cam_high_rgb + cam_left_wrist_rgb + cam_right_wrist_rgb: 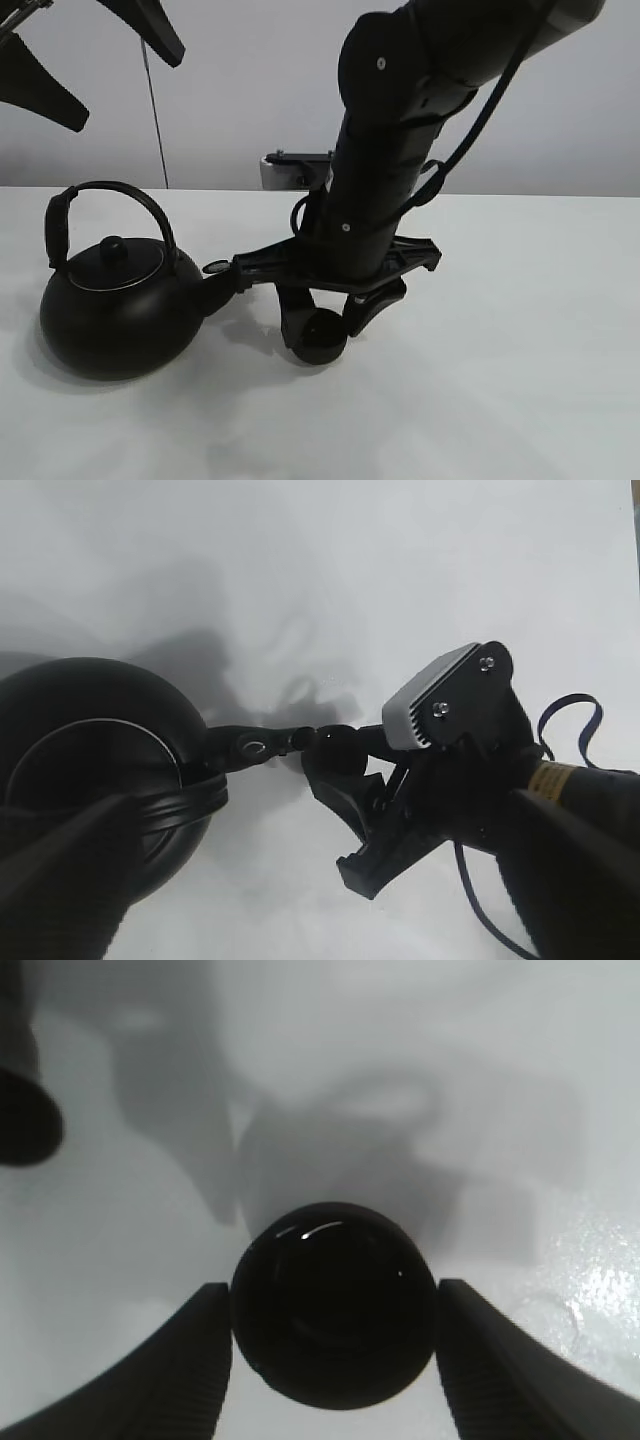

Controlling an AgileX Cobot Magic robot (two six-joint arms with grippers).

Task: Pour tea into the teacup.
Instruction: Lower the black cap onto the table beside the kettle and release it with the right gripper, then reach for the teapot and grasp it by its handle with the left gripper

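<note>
The small black teacup (321,342) stands on the white table (520,330), just right of the kettle's spout (214,291). My right gripper (322,330) reaches down over it, and in the right wrist view its fingers (190,1360) press both sides of the teacup (333,1295). The big black kettle (115,315) with an arched handle sits at the left, upright, lid on. My left gripper (130,90) hangs open and empty high above the kettle; its blurred fingers (60,880) frame the kettle (90,740) from above. No stream of tea shows.
The right arm (385,180) leans across the middle of the table, with its grey wrist camera (440,695) above the cup. A dark cable (150,110) hangs down at the back left. A plain pale wall stands behind the table.
</note>
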